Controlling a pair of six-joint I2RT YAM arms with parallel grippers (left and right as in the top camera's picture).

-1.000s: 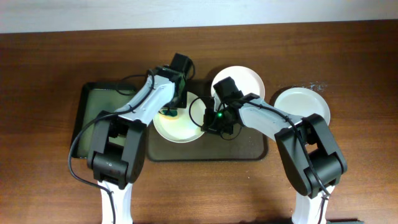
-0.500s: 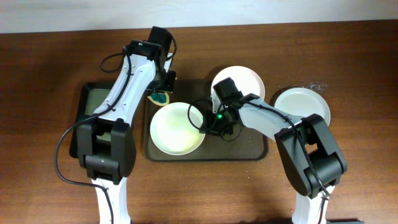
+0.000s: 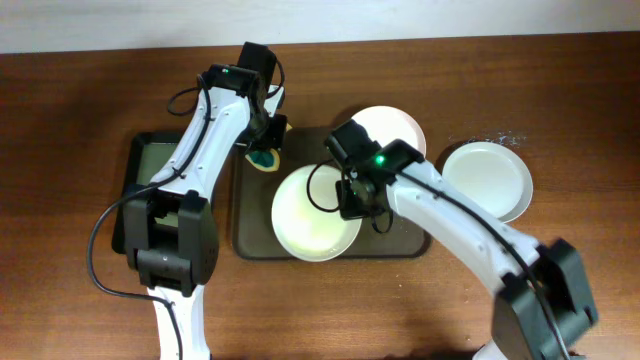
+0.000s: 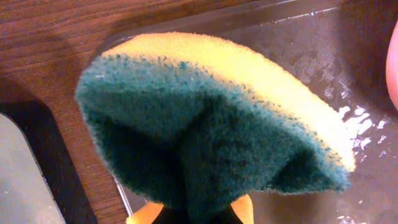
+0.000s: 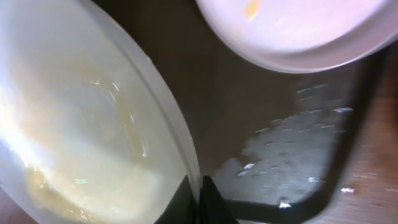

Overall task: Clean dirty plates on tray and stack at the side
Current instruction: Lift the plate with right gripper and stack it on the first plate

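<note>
My right gripper (image 3: 350,200) is shut on the right rim of a white plate (image 3: 312,213) and holds it above the dark tray (image 3: 255,235). The wrist view shows the fingers (image 5: 200,198) pinching that rim, with yellowish smears inside the plate (image 5: 74,137). A second white plate (image 3: 393,127) lies at the tray's back right and also shows in the right wrist view (image 5: 298,31). A third plate (image 3: 487,178) sits on the table to the right of the tray. My left gripper (image 3: 266,150) is shut on a green and yellow sponge (image 4: 205,124) over the tray's back left corner.
A narrower black tray with a green inside (image 3: 150,180) lies left of the dark tray. The dark tray's floor is wet (image 5: 292,149). Brown table wood surrounds both trays.
My right gripper has lifted the plate and carried it to the right and toward the front. My left gripper has lifted the sponge off the plate to the tray's back left corner.
</note>
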